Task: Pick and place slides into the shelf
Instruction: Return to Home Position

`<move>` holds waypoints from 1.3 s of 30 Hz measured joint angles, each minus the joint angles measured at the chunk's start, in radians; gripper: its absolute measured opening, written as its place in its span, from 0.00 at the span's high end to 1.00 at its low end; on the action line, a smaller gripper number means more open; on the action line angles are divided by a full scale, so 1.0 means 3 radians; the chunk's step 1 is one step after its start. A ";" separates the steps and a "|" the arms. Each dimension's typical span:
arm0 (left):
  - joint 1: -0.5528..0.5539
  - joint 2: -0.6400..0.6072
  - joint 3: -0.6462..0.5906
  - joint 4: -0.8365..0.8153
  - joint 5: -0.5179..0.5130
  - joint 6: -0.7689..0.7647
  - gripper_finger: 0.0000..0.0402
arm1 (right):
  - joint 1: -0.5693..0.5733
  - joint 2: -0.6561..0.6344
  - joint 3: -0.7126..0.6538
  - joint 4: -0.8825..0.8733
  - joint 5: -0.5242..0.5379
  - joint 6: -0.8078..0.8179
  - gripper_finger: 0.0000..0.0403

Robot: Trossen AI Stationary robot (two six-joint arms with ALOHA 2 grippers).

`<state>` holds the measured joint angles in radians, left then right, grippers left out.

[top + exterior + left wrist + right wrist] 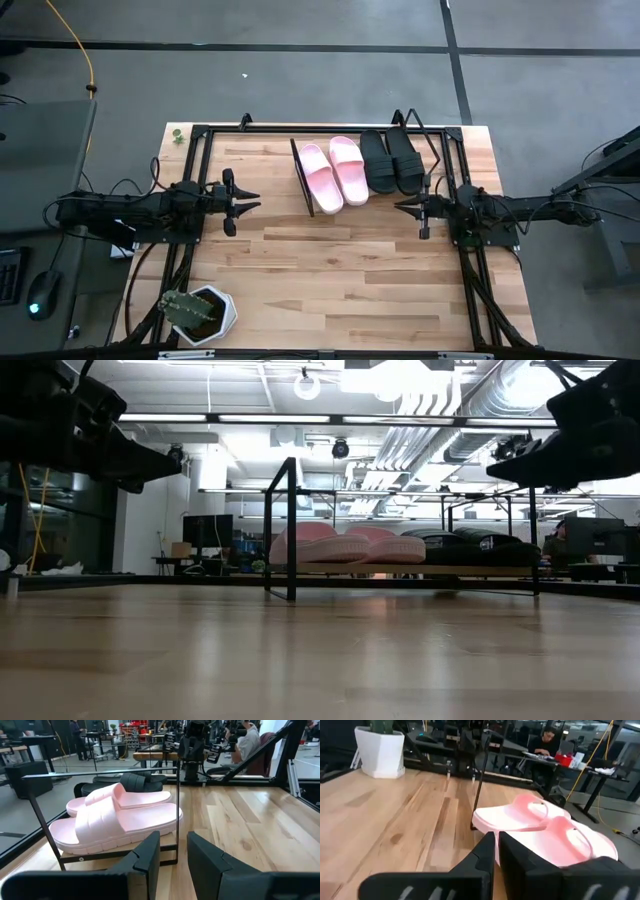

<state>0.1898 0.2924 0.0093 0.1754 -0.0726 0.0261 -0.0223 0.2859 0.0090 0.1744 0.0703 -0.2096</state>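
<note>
The shelf [400,571], a slanted board on a thin black wire frame, stands at the table's far middle. Two pale pink slides [333,173] and two black slides [392,161] lie side by side on it, soles down. My left gripper [250,201] hangs open over the table to the shelf's left, pointing level at the pink slides [115,815], with nothing between its fingers. My right gripper [405,207] hangs shut to the shelf's right near corner, pointing toward the table's left. The pink slides [545,827] show beyond it. Neither gripper touches anything.
A cactus in a white pot [200,312] stands at the near left corner. Black frame rails [190,170] run along the table's left, right and far sides. Bare wooden tabletop [330,270] lies between the arms and toward the near edge. A person [247,742] sits beyond the table.
</note>
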 joint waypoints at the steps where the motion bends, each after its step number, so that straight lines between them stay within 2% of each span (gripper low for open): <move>1: 0.0000 0.0000 0.0000 0.0000 0.0000 0.0000 0.79 | 0.0000 0.0000 0.0000 -0.0026 -0.0001 0.0000 0.97; 10: 0.0000 -0.0001 0.0001 -0.0033 -0.0002 0.0022 0.79 | 0.0000 0.0001 -0.0001 -0.0466 0.0210 0.0067 0.97; 19: 0.0000 0.0000 0.0001 -0.0187 -0.0186 0.0025 0.79 | 0.0000 0.0001 -0.0001 -0.0449 0.0262 0.0065 0.97; 31: 0.0000 0.0000 0.0001 -0.0474 -0.0202 0.0021 0.79 | 0.0001 0.0001 -0.0003 -0.0449 0.0261 0.0098 0.97; 39: 0.0000 -0.0001 0.0001 -0.0464 -0.0204 -0.0030 0.79 | 0.0001 0.0003 -0.0003 -0.0449 0.0256 0.0093 0.97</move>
<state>0.1898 0.2920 0.0097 0.0360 -0.1337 0.0171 -0.0219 0.2867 0.0082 0.0399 0.1471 -0.1818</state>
